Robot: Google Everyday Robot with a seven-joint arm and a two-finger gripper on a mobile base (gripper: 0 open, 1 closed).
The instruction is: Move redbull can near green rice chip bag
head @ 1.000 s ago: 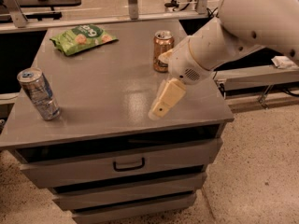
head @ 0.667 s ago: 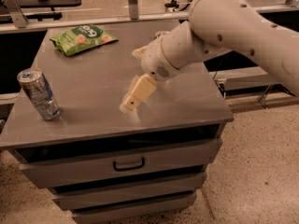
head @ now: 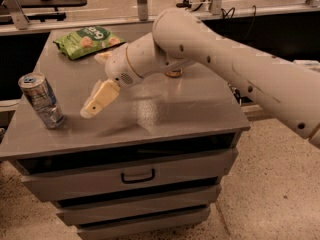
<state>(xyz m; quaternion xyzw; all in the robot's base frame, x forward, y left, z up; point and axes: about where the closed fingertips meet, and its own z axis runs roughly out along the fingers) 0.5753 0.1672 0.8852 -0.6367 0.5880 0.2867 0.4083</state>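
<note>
The redbull can (head: 41, 100), slim, silver and blue, stands upright near the front left corner of the grey cabinet top (head: 165, 114). The green rice chip bag (head: 87, 40) lies flat at the back left of the top. My gripper (head: 92, 87) hangs over the left middle of the top, to the right of the can and in front of the bag. It is open and empty. One beige finger (head: 100, 99) points down-left toward the can, a short gap away from it. The white arm reaches in from the right.
The copper-gold can (head: 174, 73) is almost fully hidden behind my arm at the back middle. The cabinet has drawers with a handle (head: 137, 176) below. A shelf and a dark table stand behind it. Speckled floor lies to the right.
My arm has swung left across the cabinet top, from the right edge to the left middle. The gripper is now close to the redbull can, and the arm covers the copper-gold can.
</note>
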